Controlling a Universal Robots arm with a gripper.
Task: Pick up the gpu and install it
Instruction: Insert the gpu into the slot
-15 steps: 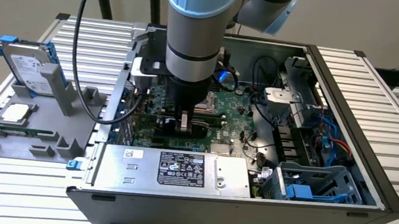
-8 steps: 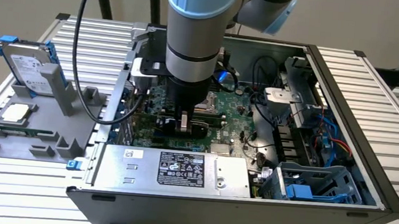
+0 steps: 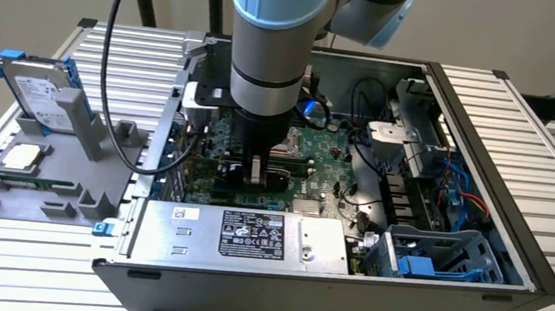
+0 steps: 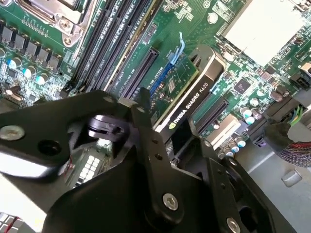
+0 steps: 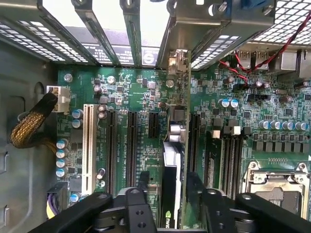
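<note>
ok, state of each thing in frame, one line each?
gpu: standing on edge on the motherboard between the tool fingers, seated or not I can't tell.
tool: down inside the case, straddling the gpu.
PC case: side open.
hard drive: propped upright in the grey holder.
CPU chip: flat on the holder.

The gpu [image 5: 171, 191] is a slim card with a black cooler on one face and a green board on the other. It stands on edge among the motherboard's [image 5: 121, 141] long slots, its silver bracket [image 5: 181, 60] toward the case's rear wall.
</note>
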